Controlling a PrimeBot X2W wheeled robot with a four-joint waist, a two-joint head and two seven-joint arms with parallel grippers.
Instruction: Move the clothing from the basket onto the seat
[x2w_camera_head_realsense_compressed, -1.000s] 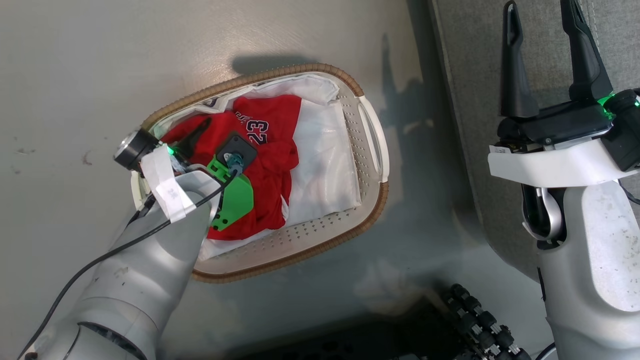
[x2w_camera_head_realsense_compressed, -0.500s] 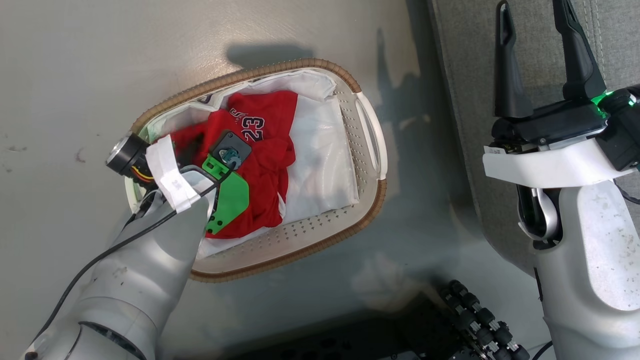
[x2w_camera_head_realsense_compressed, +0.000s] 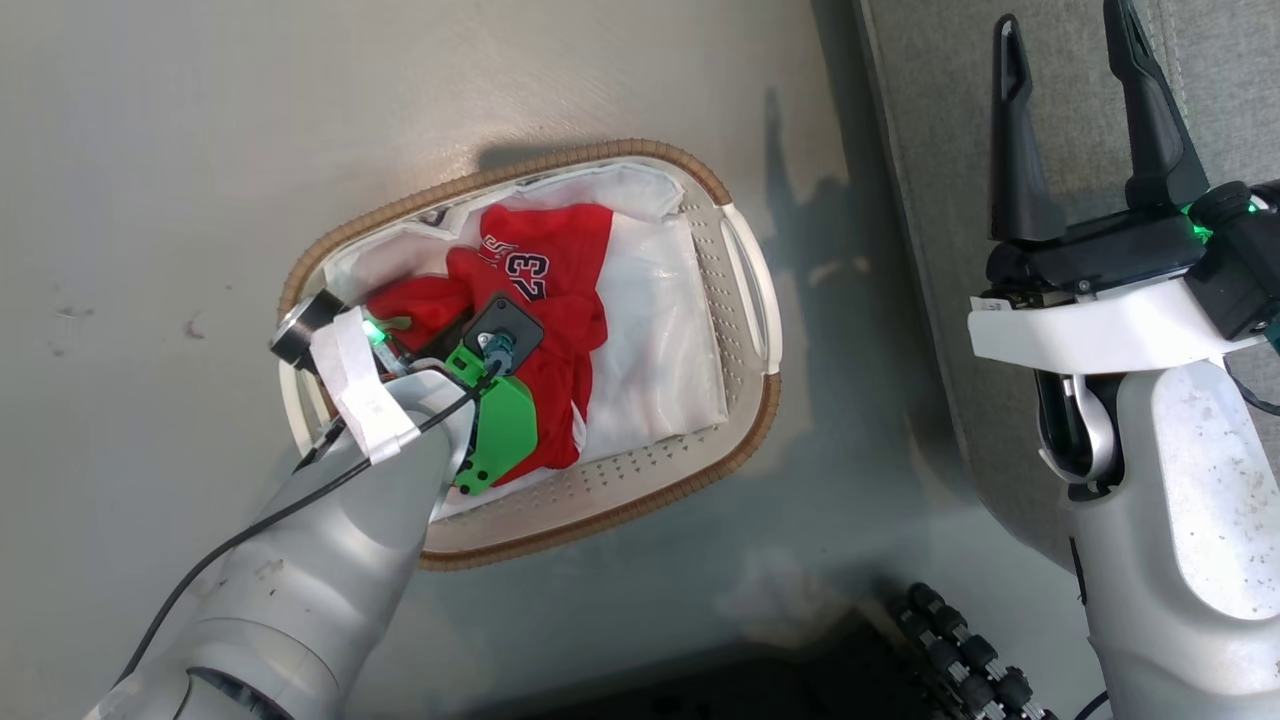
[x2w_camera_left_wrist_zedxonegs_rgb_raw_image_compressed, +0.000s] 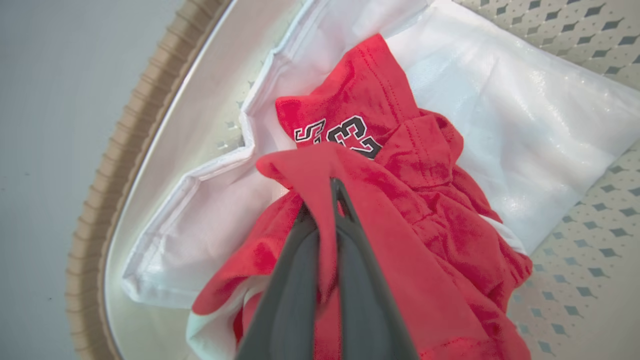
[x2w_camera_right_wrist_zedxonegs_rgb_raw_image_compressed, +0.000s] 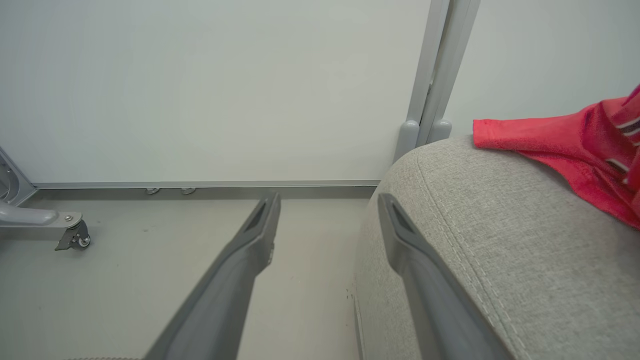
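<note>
The basket (x2w_camera_head_realsense_compressed: 745, 420) sits on the floor to the left of the grey seat (x2w_camera_head_realsense_compressed: 930, 120). In it, red clothing lies bunched on a white sheet (x2w_camera_head_realsense_compressed: 660, 330); the jersey (x2w_camera_head_realsense_compressed: 545, 270) shows its "23". My left arm reaches down into the basket. In the left wrist view my left gripper (x2w_camera_left_wrist_zedxonegs_rgb_raw_image_compressed: 332, 192) is shut, with a fold of the red clothing (x2w_camera_left_wrist_zedxonegs_rgb_raw_image_compressed: 370, 150) pinched between its fingers. My right gripper (x2w_camera_head_realsense_compressed: 1062, 20) stands open over the seat's edge, holding nothing. A second red garment (x2w_camera_right_wrist_zedxonegs_rgb_raw_image_compressed: 565, 140) lies on the seat (x2w_camera_right_wrist_zedxonegs_rgb_raw_image_compressed: 500, 240).
The basket's brown rim (x2w_camera_left_wrist_zedxonegs_rgb_raw_image_compressed: 115, 150) curves close on the left of the held fold. A pale wall with a grey post (x2w_camera_right_wrist_zedxonegs_rgb_raw_image_compressed: 435, 75) stands behind the seat. A caster foot (x2w_camera_right_wrist_zedxonegs_rgb_raw_image_compressed: 70, 235) rests on the floor at left. My dark wheeled base (x2w_camera_head_realsense_compressed: 960, 650) is at the bottom.
My left gripper has shut on a fold of the red clothing, and the fabric has bunched up toward it. The right gripper stays open. The head camera has shifted slightly.
</note>
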